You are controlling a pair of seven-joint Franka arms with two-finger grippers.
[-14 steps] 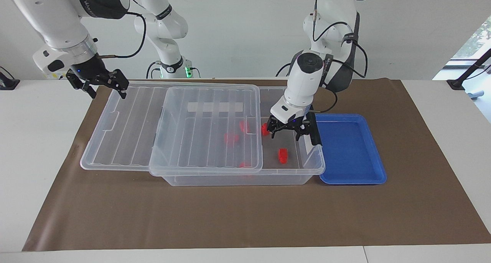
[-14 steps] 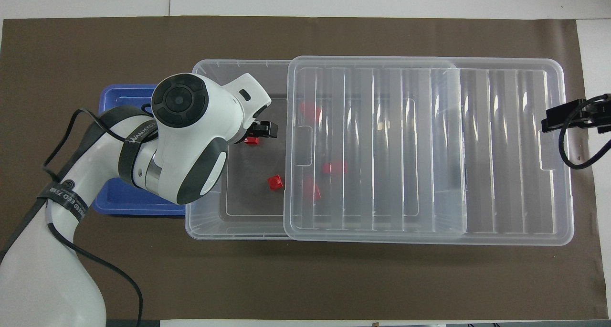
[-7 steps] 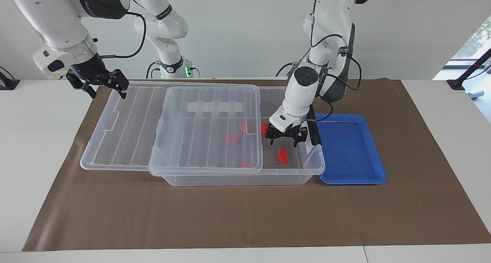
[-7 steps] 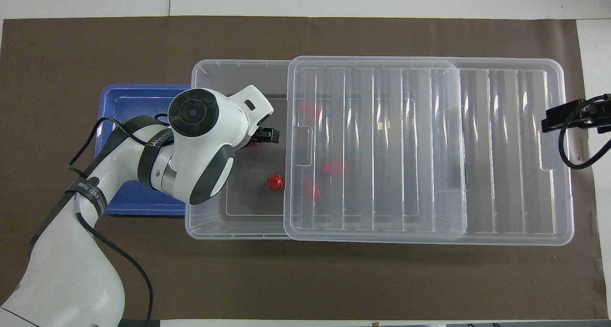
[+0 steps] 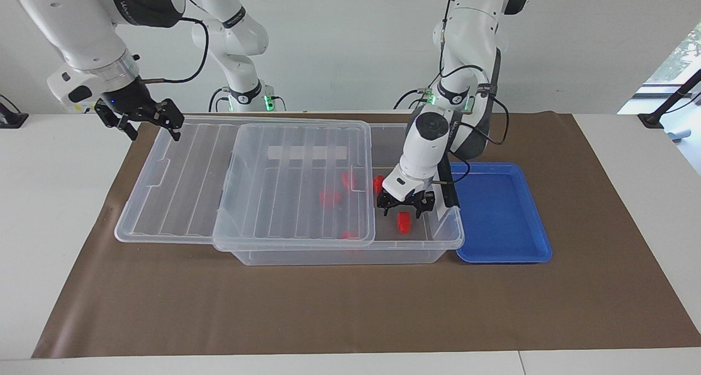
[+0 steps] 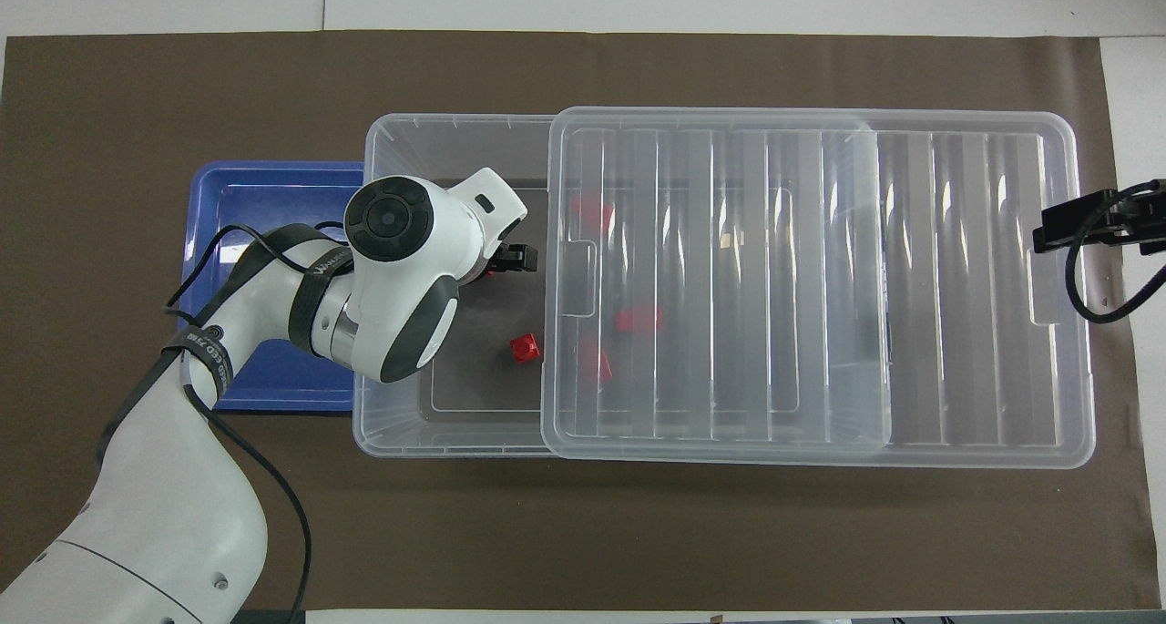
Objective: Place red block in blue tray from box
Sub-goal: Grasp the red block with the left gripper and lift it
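The clear box lies along the table with its ribbed lid slid toward the right arm's end. That leaves the end beside the blue tray uncovered. My left gripper is open and low inside this uncovered end, its fingers on either side of a red block, just above it. A second red block lies nearer to the robots. In the overhead view my left wrist hides the first block, and the second block shows. The blue tray is empty. My right gripper waits, open, over the lid's overhanging end.
Three more red blocks show through the lid. A black clip handle stands at the box's end next to the tray. Brown paper covers the table.
My left gripper has come down into the box's uncovered end, almost straight down, and now straddles the red block. The right arm, lid and tray have not moved.
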